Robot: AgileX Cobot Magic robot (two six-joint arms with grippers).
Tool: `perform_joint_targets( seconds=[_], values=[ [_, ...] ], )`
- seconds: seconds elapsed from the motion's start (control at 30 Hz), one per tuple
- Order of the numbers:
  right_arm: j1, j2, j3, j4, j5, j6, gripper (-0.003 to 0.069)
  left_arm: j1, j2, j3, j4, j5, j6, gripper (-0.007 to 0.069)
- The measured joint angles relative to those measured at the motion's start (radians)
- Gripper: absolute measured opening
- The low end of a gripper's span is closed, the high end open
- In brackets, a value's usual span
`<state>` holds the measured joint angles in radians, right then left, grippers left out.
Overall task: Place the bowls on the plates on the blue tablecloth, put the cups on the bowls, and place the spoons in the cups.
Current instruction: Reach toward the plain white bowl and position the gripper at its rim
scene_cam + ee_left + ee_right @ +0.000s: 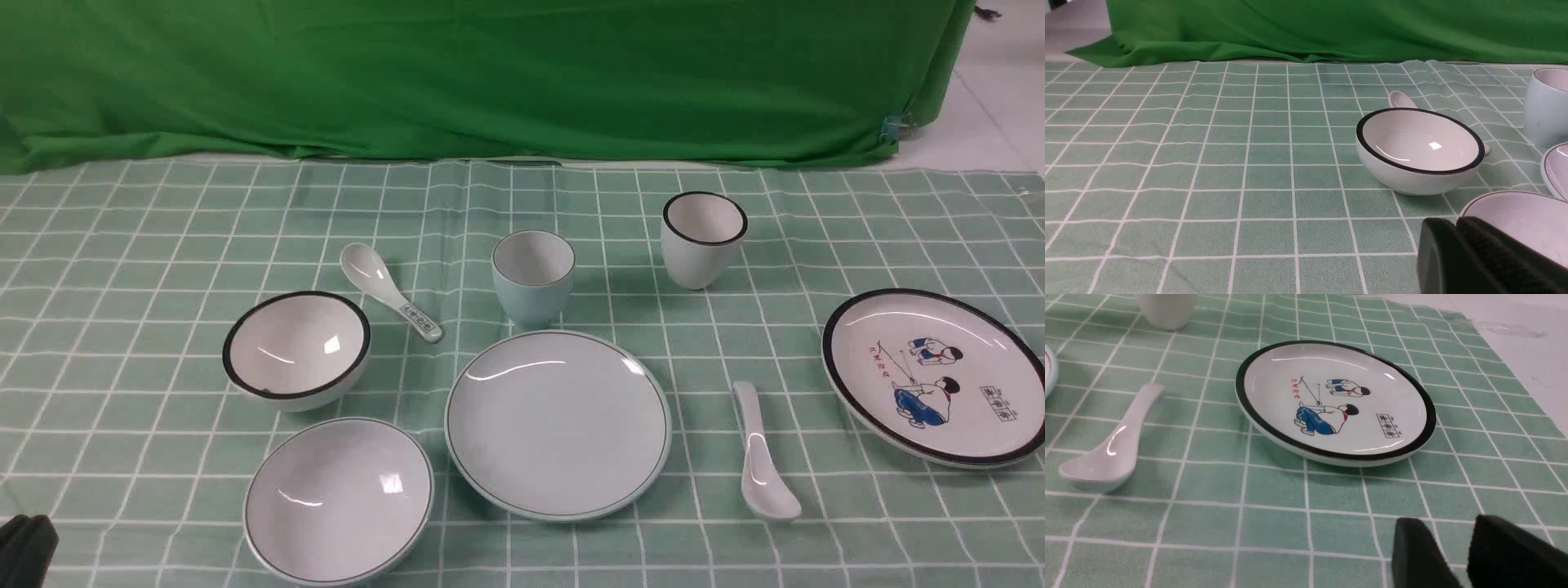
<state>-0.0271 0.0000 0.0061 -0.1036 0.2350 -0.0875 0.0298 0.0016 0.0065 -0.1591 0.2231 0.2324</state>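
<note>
Front view. All the tableware sits separately on the blue tablecloth [122, 269], nothing stacked. The white bowl [295, 347] is left of centre. The pale blue bowl [339, 498] lies just nearer the robot, close beside the pale blue plate [558, 423] at centre. The white plate [865, 343] lies far right. The pale blue cup [532, 278] stands upright just behind the pale blue plate. The white cup [702, 238] stands upright further back and to the right. The patterned spoon [388, 290] lies behind the white bowl. The plain spoon [763, 457] lies between the two plates, scoop toward the robot. The green cloth [490, 73] hangs behind. The left gripper [24, 547] shows only as a dark corner at the near left. The right gripper is out of frame.

Left wrist view. The left gripper [1455, 228] has its fingers together with no gap visible, and it grips nothing. It sits just beside the pale blue bowl [1523, 216] rim. The white bowl [1419, 151] is beyond, and it hides most of the patterned spoon [1400, 99].

Right wrist view. The right gripper [1457, 539] has its fingers slightly parted, with cloth visible between them, and nothing is held. It hovers near the white plate [1274, 375]. The plain spoon [1114, 449] lies apart from the plate.
</note>
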Motion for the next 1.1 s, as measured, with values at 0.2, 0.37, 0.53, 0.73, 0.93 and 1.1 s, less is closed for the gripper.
perform_joint_targets(
  seconds=[0.2,0.37,0.53,0.73,0.93,1.1],
  values=[
    [0.000,0.000,0.000,0.000,0.000,0.000,0.0240,0.000,0.000,0.000,0.000,0.000,0.000,0.0017],
    [0.000,0.000,0.000,0.000,0.000,0.000,0.0240,0.000,0.000,0.000,0.001,0.000,0.000,0.0017],
    [0.000,0.000,0.000,0.000,0.000,0.000,0.0240,0.000,0.000,0.000,0.080,-0.030,0.011,0.0017],
    [0.000,0.000,0.000,0.000,0.000,0.000,0.0240,0.000,0.000,0.000,-0.155,-0.207,-0.124,0.0017],
    [0.000,0.000,0.000,0.000,-0.012,0.000,0.0240,0.000,0.000,0.000,-0.293,-0.327,-0.255,0.0017],
    [0.000,0.000,0.001,0.013,-0.071,0.029,0.0239,0.000,0.000,0.000,-0.307,-0.492,-0.357,0.0017]
  ],
)
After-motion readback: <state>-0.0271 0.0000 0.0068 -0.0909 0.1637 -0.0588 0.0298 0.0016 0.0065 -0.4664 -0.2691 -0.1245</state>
